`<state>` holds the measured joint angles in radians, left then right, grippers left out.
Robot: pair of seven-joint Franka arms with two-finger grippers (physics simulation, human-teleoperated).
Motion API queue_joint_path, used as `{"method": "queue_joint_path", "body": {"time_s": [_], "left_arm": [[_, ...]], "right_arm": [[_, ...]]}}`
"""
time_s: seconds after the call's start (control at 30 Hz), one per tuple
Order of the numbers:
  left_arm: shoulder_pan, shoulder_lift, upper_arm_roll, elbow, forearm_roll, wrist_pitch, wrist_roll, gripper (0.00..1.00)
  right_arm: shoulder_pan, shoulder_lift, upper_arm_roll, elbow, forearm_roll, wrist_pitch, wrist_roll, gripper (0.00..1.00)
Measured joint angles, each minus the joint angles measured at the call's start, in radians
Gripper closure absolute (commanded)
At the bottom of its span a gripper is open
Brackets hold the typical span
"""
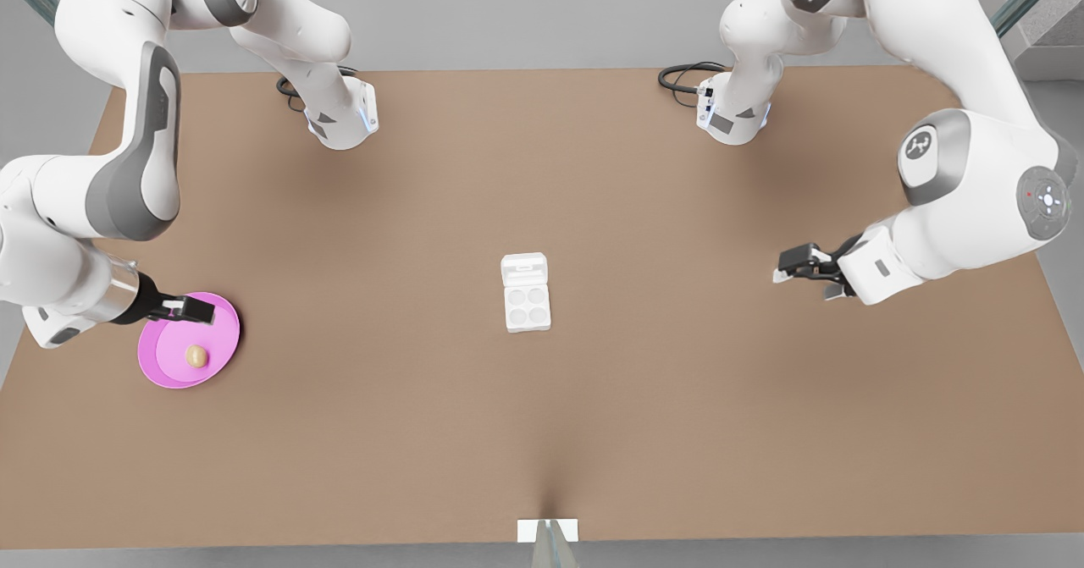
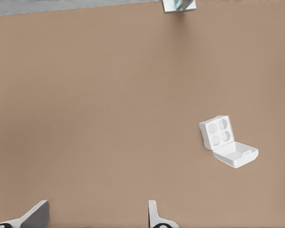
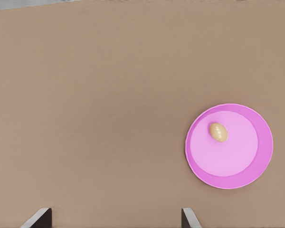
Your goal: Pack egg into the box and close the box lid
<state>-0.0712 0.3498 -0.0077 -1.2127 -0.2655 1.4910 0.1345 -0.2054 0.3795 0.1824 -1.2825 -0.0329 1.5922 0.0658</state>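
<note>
Front view. Nearest the camera: a small white bracket (image 1: 548,531) at the near edge of the brown table (image 1: 542,432). Mid-table sits the box (image 1: 526,306), tray up, four round cups in a two-by-two grid. The box lid (image 1: 524,269) is swung open and lies flat on the far side of the tray, with its raised tab visible. The pink plate (image 1: 165,375) sits well off toward the front view's left. The egg (image 1: 196,355) lies on it, near the plate's middle and well apart from the box.

The right gripper (image 1: 203,309) hangs over the far rim of the plate, beside the egg but not touching it. The left gripper (image 1: 783,265) hovers at the front view's right, pointing toward the box and well apart from it. From this angle the finger gap is hard to read on either one; it probably is not closed.

Left wrist view. Two pale fingers (image 2: 37,213) frame bare table with a wide gap between them, so the jaws are spread and hold nothing. The box lies farther off, lid open, cups showing.

Right wrist view. Two dark fingertips (image 3: 40,217) stand far apart over bare table, so these jaws are also spread and empty. The plate lies off to one side of the gap. The egg rests on the plate's inner disc, lying on its side.
</note>
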Motion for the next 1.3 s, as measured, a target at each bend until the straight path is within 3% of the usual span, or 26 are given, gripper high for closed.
{"method": "queue_joint_path", "body": {"time_s": [0.2,0.3,0.33,0.47,0.63,0.73,0.8,0.83,0.9,0.97,1.17,1.3], "left_arm": [[0.034,0.008,0.006,-0.002,0.014,-0.06,-0.035,0.0],[0.033,0.013,0.005,-0.003,0.016,-0.08,-0.059,0.0],[0.03,0.014,0.005,-0.003,0.029,-0.085,-0.067,0.0],[0.002,0.015,0.004,-0.003,0.064,-0.098,-0.098,0.0],[-0.005,0.016,0.003,-0.006,0.078,-0.106,-0.128,0.0],[-0.01,0.016,0.003,-0.008,0.08,-0.108,-0.143,0.0],[-0.012,0.017,0.003,-0.009,0.081,-0.11,-0.151,0.0],[-0.013,0.017,0.003,-0.009,0.081,-0.11,-0.154,0.0],[-0.013,0.017,0.003,-0.009,0.082,-0.111,-0.161,0.0],[-0.013,0.017,0.003,-0.009,0.082,-0.114,-0.168,0.0],[-0.009,0.014,0.006,0.0,0.129,-0.108,-0.183,0.0],[-0.013,0.013,0.005,-0.003,0.159,-0.123,-0.19,0.0]], "right_arm": [[0.084,-0.004,0.014,-0.026,0.042,0.013,-0.018,0.0],[0.102,-0.251,0.09,-0.56,0.059,0.084,-0.01,0.0],[0.122,-0.306,0.109,-0.666,0.062,0.118,-0.009,0.0],[0.197,-0.403,0.136,-0.854,0.07,0.209,-0.029,0.0],[0.076,-0.438,0.309,-0.904,0.066,0.293,-0.041,0.0],[-0.068,-0.431,0.331,-0.98,0.008,0.385,-0.072,0.0],[-0.218,-0.364,0.316,-0.939,-0.032,0.439,-0.108,0.0],[-0.243,-0.315,0.266,-0.89,-0.059,0.458,-0.127,0.0],[-0.174,-0.215,0.082,-0.775,-0.097,0.488,-0.172,0.0],[-0.099,-0.134,-0.013,-0.701,-0.118,0.512,-0.219,0.0],[-0.147,0.039,-0.045,-0.52,-0.134,0.553,-0.367,0.0],[-0.189,0.299,-0.046,-0.171,-0.135,0.538,-0.478,0.0]]}}
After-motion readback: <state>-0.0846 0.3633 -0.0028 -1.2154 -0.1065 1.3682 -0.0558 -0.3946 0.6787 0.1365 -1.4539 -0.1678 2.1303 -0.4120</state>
